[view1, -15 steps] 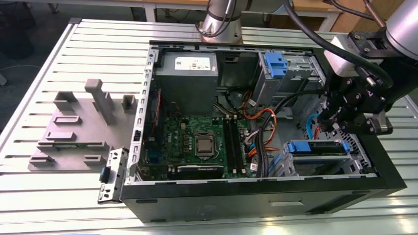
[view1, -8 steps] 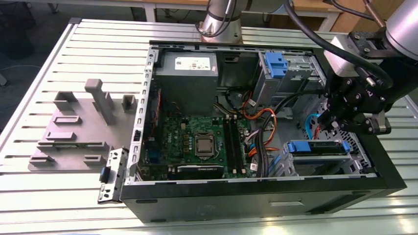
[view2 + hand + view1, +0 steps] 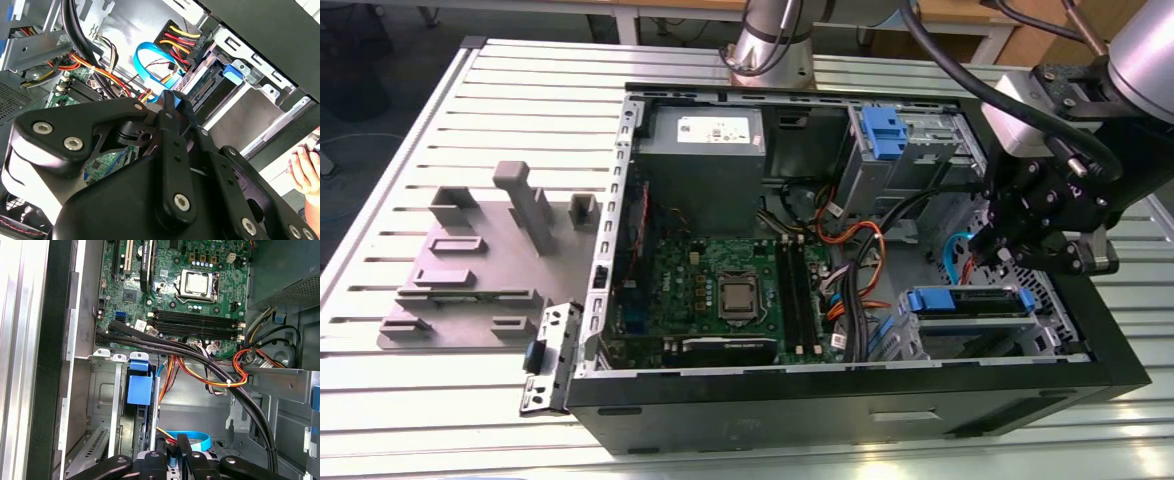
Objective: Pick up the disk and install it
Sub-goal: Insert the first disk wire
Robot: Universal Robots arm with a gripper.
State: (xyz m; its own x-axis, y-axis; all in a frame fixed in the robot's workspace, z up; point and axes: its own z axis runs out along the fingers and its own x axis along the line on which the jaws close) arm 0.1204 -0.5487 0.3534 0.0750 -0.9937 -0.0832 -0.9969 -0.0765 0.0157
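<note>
Exterior view: hand near disk in bay; first wrist view: disk edge-on.

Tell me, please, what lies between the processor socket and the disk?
In the first wrist view: memory slots and a black cable bundle, between processor socket and disk.

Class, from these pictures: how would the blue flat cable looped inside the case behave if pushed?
Probably floppy: the blue flat cable hangs in a loose curved loop. Likely light, being a thin band. With open space around it, a push would probably bend it aside.
</note>
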